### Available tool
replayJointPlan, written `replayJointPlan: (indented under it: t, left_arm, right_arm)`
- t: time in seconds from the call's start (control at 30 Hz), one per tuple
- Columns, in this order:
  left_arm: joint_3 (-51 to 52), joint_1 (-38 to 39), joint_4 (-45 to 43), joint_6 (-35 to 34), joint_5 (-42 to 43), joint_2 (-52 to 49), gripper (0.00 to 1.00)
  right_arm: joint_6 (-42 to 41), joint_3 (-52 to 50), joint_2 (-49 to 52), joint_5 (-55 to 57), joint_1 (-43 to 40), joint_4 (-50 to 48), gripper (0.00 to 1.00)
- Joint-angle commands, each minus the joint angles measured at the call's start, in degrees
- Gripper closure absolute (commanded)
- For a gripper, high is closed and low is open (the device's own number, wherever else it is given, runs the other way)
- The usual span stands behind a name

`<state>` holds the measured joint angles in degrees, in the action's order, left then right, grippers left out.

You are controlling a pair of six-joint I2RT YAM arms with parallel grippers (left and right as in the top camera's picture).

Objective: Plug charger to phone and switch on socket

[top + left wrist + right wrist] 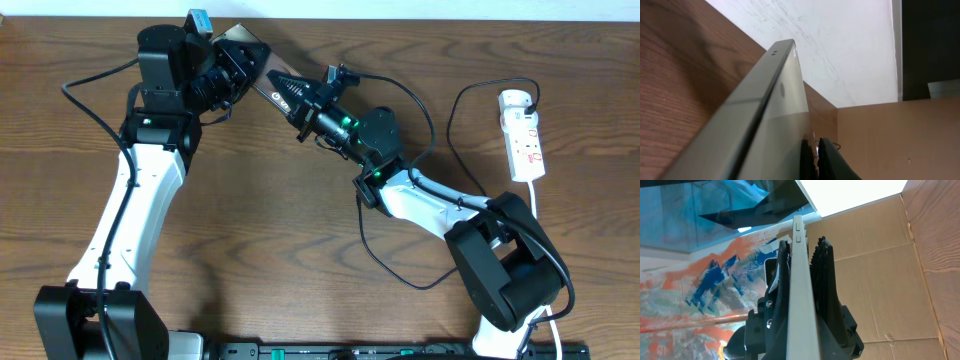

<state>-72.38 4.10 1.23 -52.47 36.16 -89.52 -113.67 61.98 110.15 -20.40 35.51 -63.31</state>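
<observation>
Over the far edge of the table [300, 220], left of centre, we saw the phone [262, 72] up off the wood, held roughly flat and slung between the two arms. The right gripper [298, 102] had it for certain: its wrist view showed both ribbed fingers [827, 290] pressed flat against either face of the slab, jaws closed right down onto it. The left gripper [240, 68] sat at the phone's other end. From its own camera the fingers [832, 160] stood nearly together with only a sliver between them and the phone running close alongside, but we could not tell whether they were actually pinching it.

Away by the right edge, towards the far corner, lay the socket [525, 135], with the charger [451, 125] looping off it across the table and under the right arm. We couldn't find its connector tip anywhere.

So we judged this the opening step, getting the phone into position, with nothing plugged in. The next move called for setting the phone down steady with its port exposed. One gripper would then be free to fetch the cable tip. The switch on the strip came last.
</observation>
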Motion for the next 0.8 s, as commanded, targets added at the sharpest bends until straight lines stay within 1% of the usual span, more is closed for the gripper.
replayJointPlan:
  t: [0.0,0.07,0.1,0.23,0.47,0.53,0.77]
  left_arm:
    - [-0.15,0.13,-0.9,1.25,0.66,-0.2,0.81]
    - [-0.15,0.15,-0.9,1.25,0.63,-0.2,0.81]
    - [-0.15,0.15,-0.9,1.25,0.61,-0.2,0.85]
    - [-0.15,0.15,-0.9,1.25,0.28,-0.2,0.88]
    - [-0.15,0.15,-0.9,1.25,0.28,-0.2,0.89]
    - [-0.15,0.15,-0.92,1.25,0.28,-0.2,0.92]
    - [-0.15,0.15,-0.9,1.25,0.28,-0.2,0.93]
  right_arm:
    - [0.59,0.66,-0.31,-3.58,1.73,-0.17,0.98]
    - [0.61,0.66,-0.31,-3.69,1.73,-0.15,0.98]
    - [0.72,0.66,-0.31,-3.74,1.73,-0.15,0.99]
    - [1.05,0.66,-0.31,-3.96,1.79,-0.15,0.98]
    - [1.07,0.66,-0.31,-3.93,2.23,-0.11,0.98]
    - [1.51,0.66,-0.31,-3.91,2.32,-0.09,0.98]
    - [1.51,0.66,-0.31,-3.91,2.32,0.11,0.98]
